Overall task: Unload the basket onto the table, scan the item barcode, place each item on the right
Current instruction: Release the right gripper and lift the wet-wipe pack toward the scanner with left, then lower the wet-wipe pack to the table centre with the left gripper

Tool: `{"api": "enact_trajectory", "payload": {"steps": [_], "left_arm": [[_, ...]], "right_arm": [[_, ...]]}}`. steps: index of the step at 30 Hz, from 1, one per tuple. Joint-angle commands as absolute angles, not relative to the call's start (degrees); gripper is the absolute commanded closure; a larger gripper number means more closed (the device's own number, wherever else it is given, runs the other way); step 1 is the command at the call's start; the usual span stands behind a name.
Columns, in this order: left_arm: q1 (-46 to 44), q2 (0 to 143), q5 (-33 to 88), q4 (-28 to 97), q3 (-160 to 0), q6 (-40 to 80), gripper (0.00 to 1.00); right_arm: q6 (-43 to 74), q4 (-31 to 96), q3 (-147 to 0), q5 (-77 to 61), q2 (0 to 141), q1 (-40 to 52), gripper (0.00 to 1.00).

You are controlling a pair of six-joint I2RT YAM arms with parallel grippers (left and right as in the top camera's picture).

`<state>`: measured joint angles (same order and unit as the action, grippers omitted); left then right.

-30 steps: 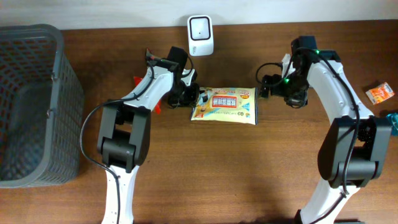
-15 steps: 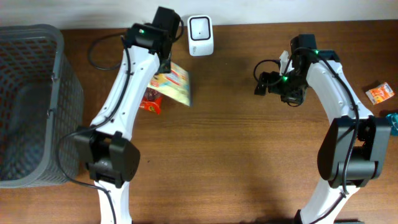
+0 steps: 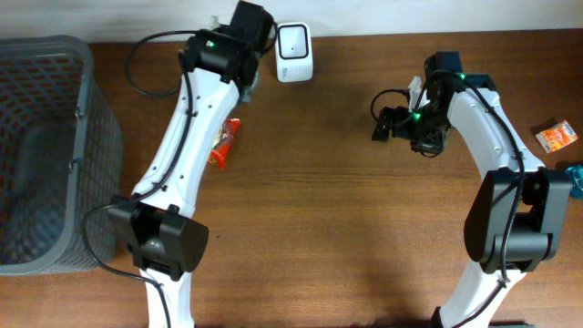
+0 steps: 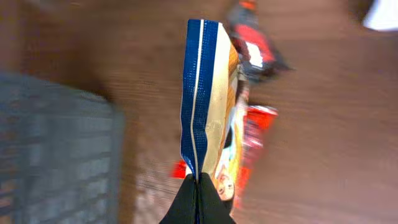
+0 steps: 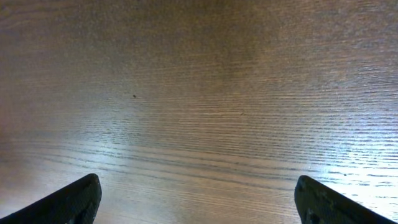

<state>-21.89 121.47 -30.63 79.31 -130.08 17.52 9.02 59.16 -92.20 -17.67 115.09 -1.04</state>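
Since half a second ago the left arm has carried the snack packet (image 4: pixel 208 106) up and closer to the scanner (image 3: pixel 293 40). The packet hung in plain sight below and left of the scanner then, and from overhead it is now almost wholly hidden under the arm's wrist, just left of the scanner. The left gripper (image 4: pixel 198 186) is clamped tight on the packet's edge. In the wrist view the packet stands edge-on, its blue crimped seam running straight up from the fingers. Whether a barcode faces the scanner cannot be told. A red wrapper (image 3: pixel 223 144) lies flat on the table (image 3: pixel 346 228), below and left of the scanner, partly hidden by the arm. The grey basket (image 3: pixel 55 55) sits far to the scanner's left. The right arm has not shifted: the right gripper (image 3: pixel 383 125) hangs to the right of the scanner and lower, with its jaws spread wide and nothing between them, only bare wood showing in its wrist view. An orange packet (image 3: pixel 556 137) lies far right of the scanner, near the table's edge.
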Motion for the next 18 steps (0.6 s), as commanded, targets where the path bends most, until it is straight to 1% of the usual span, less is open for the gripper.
{"api": "enact_trajectory", "payload": {"steps": [1, 5, 6, 7, 10, 12, 13, 15, 16, 17, 18], "left_arm": [[-24.25, 125.08, -18.87, 79.46, -130.72, 16.86, 1.00], [-27.18, 126.21, -6.55, 77.76, -130.72, 16.86, 1.00], [-27.79, 126.21, -4.23, 77.03, -130.72, 16.86, 0.95], [-28.34, 126.21, -2.70, 76.73, -130.72, 16.86, 0.79], [-28.60, 126.21, -0.78, 76.07, -130.80, 16.86, 0.79], [-27.86, 126.21, -0.89, 76.12, -131.79, 16.82, 0.76], [-26.74, 126.21, -1.58, 76.18, -132.53, 16.80, 0.75], [-23.42, 126.21, -7.25, 76.29, -132.86, 16.84, 0.73], [-22.09, 126.23, -9.87, 76.73, -132.81, 16.88, 0.74], [-19.75, 126.43, -13.17, 77.30, -132.53, 16.88, 0.79], [-17.56, 126.61, -14.33, 77.19, -131.59, 16.91, 0.81]], "right_arm": [[9.23, 59.33, -92.79, -18.24, 115.79, -0.71, 0.02], [9.26, 59.35, -92.79, -18.24, 115.79, -0.71, 0.02], [9.26, 59.35, -92.79, -18.24, 115.79, -0.71, 0.02], [9.23, 59.37, -92.79, -18.24, 115.79, -0.71, 0.01], [9.26, 59.48, -92.79, -18.24, 115.79, -0.71, 0.01], [9.28, 59.90, -92.79, -19.07, 115.79, -0.71, 0.02], [9.28, 60.10, -92.79, -21.37, 115.79, -0.71, 0.02], [9.28, 60.16, -92.79, -30.28, 115.79, -0.71, 0.02], [9.26, 59.46, -92.79, -34.48, 115.79, -0.71, 0.02], [9.28, 57.71, -92.79, -39.59, 115.79, -0.58, 0.01], [9.28, 56.16, -92.79, -41.78, 115.79, 0.05, 0.02]]}}
